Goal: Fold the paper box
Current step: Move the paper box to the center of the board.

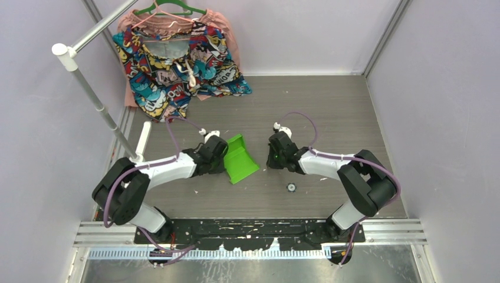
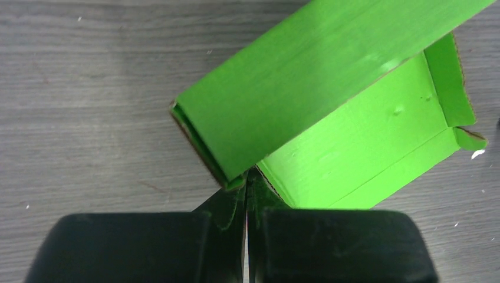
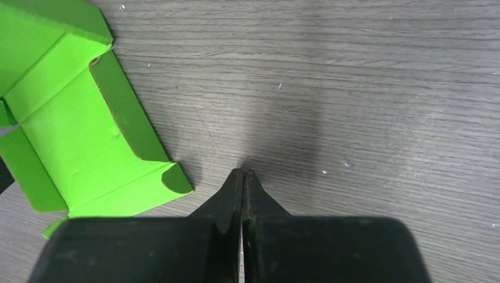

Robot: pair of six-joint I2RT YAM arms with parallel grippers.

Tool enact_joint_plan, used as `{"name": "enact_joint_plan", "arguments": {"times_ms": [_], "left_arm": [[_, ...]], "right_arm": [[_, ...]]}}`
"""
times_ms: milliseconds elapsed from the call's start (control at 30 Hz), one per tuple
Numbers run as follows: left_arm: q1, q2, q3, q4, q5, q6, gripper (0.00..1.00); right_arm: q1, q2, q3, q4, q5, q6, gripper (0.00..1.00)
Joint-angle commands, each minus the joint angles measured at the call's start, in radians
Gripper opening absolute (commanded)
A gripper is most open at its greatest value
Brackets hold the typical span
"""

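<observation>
No words, numbers or brand marks can be read in any view. The patterned garment [image 1: 177, 65] has comic-style print, too small to read. The paper box [image 1: 240, 159] is plain green.

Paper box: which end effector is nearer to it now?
Left. The left end effector has its tips at a folded corner of the paper box; the right end effector sits apart, off its right side.

Bright, even overhead light; crisp detail in much of the wrist views.
Soft grey shadow on the surface [image 3: 295, 130] ahead of the right pincer [image 3: 242, 173]; pincer bodies nearest the lens blur; faint sheen on the paper box [image 2: 306, 76] beyond the left pincer [image 2: 246, 174].
</observation>
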Motion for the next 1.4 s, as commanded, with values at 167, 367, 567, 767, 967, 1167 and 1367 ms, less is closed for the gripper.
{"name": "enact_joint_plan", "arguments": {"times_ms": [167, 367, 567, 767, 967, 1167, 1367], "left_arm": [[0.013, 0.098, 0.111, 0.074, 0.0, 0.051, 0.0], [0.058, 0.147, 0.16, 0.079, 0.015, 0.089, 0.0], [0.113, 0.168, 0.199, 0.086, 0.046, 0.113, 0.0], [0.122, 0.227, 0.28, 0.067, 0.054, 0.133, 0.0], [0.139, 0.229, 0.31, 0.078, 0.062, 0.159, 0.0], [0.183, 0.152, 0.272, 0.048, 0.055, 0.154, 0.04], [0.186, 0.031, 0.19, 0.026, 0.071, 0.116, 0.09]], "right_arm": [[0.009, -0.031, -0.019, -0.035, -0.074, -0.015, 0.01], [0.012, -0.036, -0.015, -0.052, -0.037, -0.013, 0.01], [-0.037, -0.089, -0.007, -0.084, -0.002, -0.012, 0.01], [-0.088, -0.072, 0.049, -0.12, -0.033, -0.039, 0.02], [-0.09, -0.011, 0.099, -0.11, -0.063, -0.038, 0.02], [-0.091, 0.037, 0.134, -0.098, -0.079, -0.036, 0.01], [-0.09, 0.062, 0.157, -0.08, -0.118, -0.03, 0.01]]}}
